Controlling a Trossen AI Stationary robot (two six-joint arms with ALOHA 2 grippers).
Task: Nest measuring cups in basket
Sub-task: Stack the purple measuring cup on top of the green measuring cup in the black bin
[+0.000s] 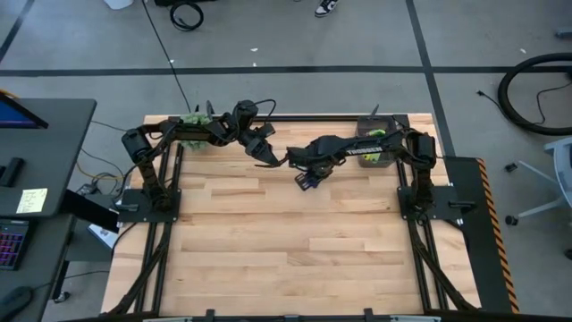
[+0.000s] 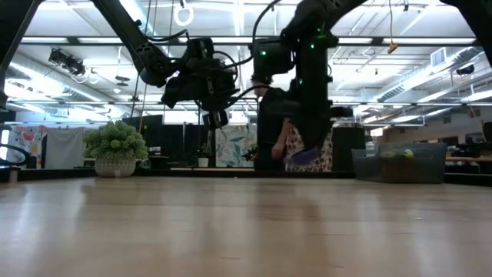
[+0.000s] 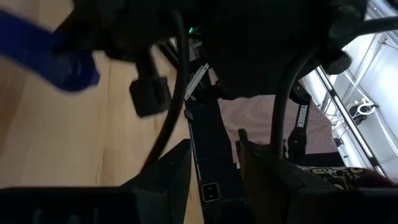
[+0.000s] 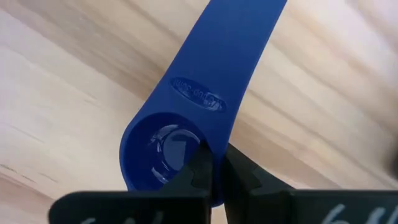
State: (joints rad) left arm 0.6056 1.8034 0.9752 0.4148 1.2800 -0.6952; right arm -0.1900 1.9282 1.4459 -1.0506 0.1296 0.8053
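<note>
Dark blue measuring cup (image 4: 186, 118) lifted above the wooden table (image 1: 286, 250), pinched by the right gripper (image 1: 308, 179).

Largest first: table of pale planks, bare across its near half. Dark grey basket (image 1: 374, 148) at the far right edge, beside the right arm's base, with green and yellow cups showing inside; through its translucent wall in the low view, only blurred shapes. Fuzzy green plant ball (image 1: 192, 120) in a white pot at the far left corner. Right gripper above mid-table, fingers clamped on the rim of the dark blue measuring cup's bowl, handle pointing away, cup clear of the wood. Left gripper (image 1: 265, 156) just beside it, raised, fingers spread and holding nothing.
</note>
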